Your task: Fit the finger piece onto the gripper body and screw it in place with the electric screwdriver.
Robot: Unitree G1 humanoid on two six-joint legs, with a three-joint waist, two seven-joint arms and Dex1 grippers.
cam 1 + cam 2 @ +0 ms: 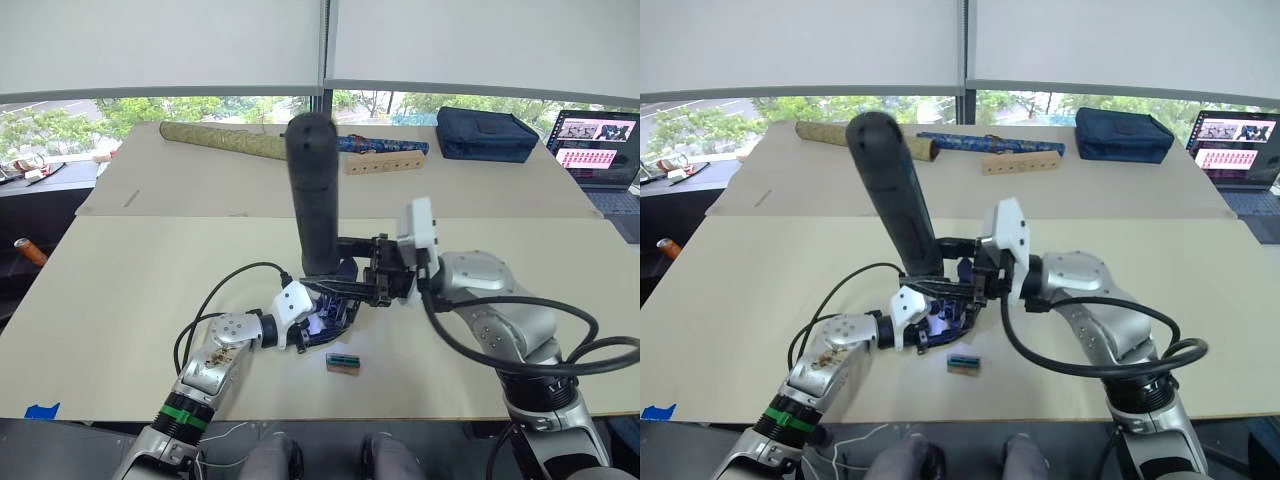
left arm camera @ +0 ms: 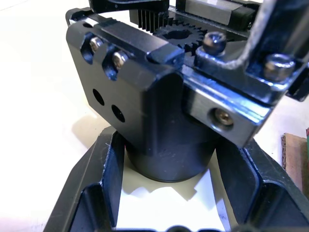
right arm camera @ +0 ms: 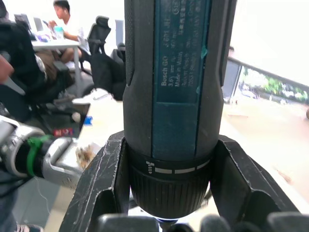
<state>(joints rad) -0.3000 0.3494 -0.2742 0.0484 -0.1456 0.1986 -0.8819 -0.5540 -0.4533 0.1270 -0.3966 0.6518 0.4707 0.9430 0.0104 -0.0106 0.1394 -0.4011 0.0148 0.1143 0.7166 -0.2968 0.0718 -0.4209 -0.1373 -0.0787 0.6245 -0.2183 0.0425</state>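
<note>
at counter (image 1: pixel 120 300) centre: left pincer (image 1: pixel 318 322) clenched on gripper body (image 2: pixel 159 121), right pincer (image 1: pixel 352 268) grasping screwdriver (image 1: pixel 313 190); move bit away from screw.

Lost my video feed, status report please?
Left hand shut on small black gripper body. Right hand shut on thick dark blue-black electric screwdriver, upright over it. Small green-topped wooden block lies beside.

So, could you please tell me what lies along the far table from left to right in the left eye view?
Gold rolled tube → blue rolled tube → wooden strip with holes → navy pouch → laptop.
</note>
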